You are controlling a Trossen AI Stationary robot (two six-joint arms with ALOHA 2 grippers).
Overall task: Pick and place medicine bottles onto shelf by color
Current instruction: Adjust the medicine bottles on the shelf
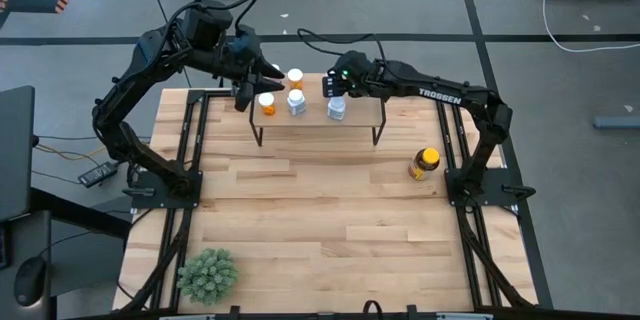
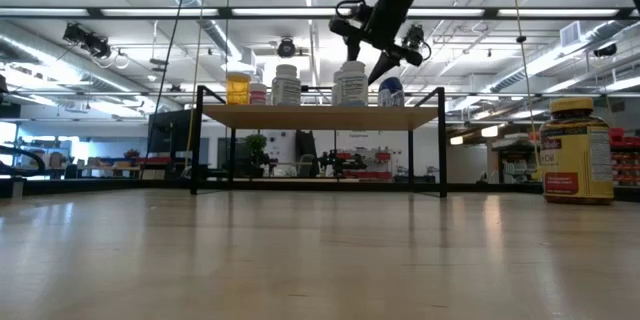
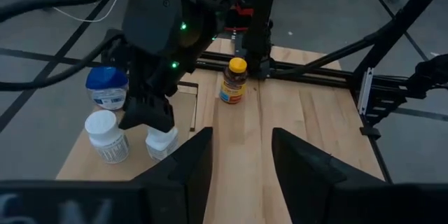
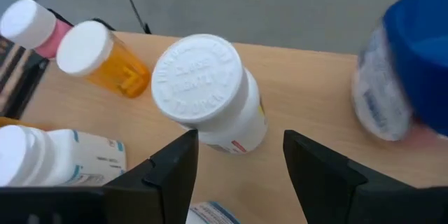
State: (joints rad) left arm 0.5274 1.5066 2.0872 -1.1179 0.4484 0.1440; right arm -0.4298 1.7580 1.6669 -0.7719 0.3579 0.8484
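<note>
The shelf (image 1: pixel 320 118) stands at the table's far side and carries several medicine bottles upright on their bases. Among them are an orange one (image 4: pixel 105 59), a pinkish one (image 4: pixel 31 24), white ones (image 1: pixel 296 102) and a blue-capped one (image 4: pixel 406 70). My right gripper (image 4: pixel 239 140) hovers open just above a white bottle (image 4: pixel 210 98) near the shelf's right end, one finger to each side of it, touching nothing. My left gripper (image 3: pixel 241 136) is open and empty, high over the shelf's left end (image 1: pixel 262 80). A dark amber, yellow-capped bottle (image 1: pixel 424 164) stands on the table at the right.
A green spiky plant (image 1: pixel 208 273) sits near the table's front left corner. The blue-capped bottle (image 2: pixel 391 91) stands close beside the white one (image 2: pixel 350 83) under my right gripper. The tabletop (image 1: pixel 320 220) stretches in front of the shelf.
</note>
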